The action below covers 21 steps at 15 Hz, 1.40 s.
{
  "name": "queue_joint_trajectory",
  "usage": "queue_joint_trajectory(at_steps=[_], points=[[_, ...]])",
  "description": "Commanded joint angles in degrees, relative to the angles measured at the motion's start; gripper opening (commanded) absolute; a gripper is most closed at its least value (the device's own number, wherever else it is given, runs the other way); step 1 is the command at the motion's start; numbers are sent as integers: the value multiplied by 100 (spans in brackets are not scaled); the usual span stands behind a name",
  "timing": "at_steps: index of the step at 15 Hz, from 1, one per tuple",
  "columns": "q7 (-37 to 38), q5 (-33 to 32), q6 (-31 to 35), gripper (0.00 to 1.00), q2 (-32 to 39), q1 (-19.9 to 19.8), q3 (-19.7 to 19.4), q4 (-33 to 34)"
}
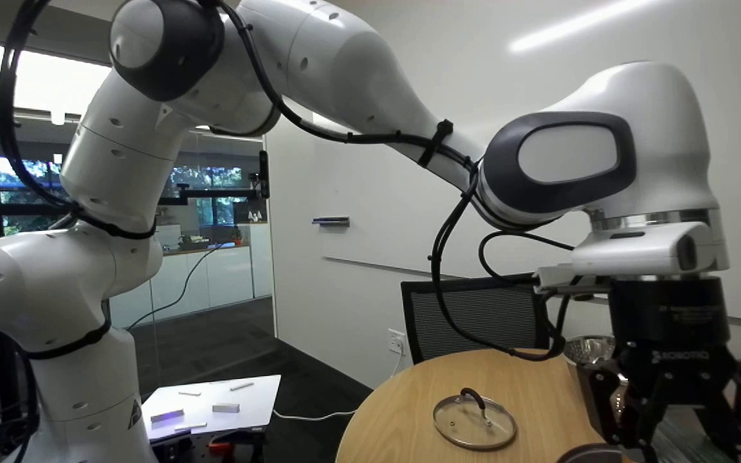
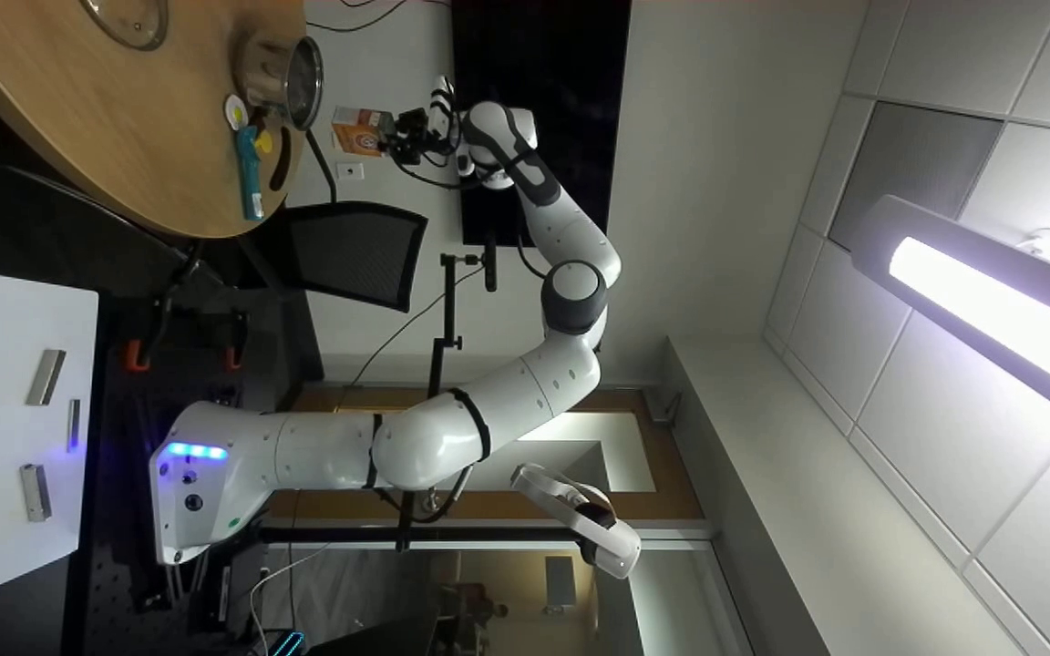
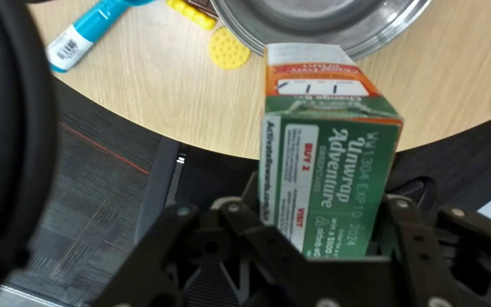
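my gripper (image 3: 320,209) is clamped around a green and orange box (image 3: 328,170), which i hold in the air, clear of the wooden table (image 3: 177,98). in the wrist view its far end overlaps the rim of the metal pot (image 3: 382,40), near a yellow disc (image 3: 229,47).

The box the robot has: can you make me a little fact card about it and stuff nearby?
Box: orange, green and white, up in the air
Held by: the gripper, closed on it
Table: rounded, wood-coloured
Metal pot: on the table
Glass lid: on the table, away from the pot
Blue tool: on the table, near the edge
Yellow round thing: beside the pot
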Motion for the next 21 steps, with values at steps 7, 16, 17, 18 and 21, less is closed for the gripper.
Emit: queue_joint_trajectory(at_steps=[7, 16, 17, 18, 21], points=[[-645, 522, -674, 27, 321, -327, -110, 983], [-425, 584, -1021, 27, 811, -321, -202, 1185], [-427, 604, -1065, 27, 874, -334, -202, 1216], [-436, 622, -1106, 27, 916, -343, -197, 1224], [-409, 685, -1199, 27, 1000, -324, -190, 1144]])
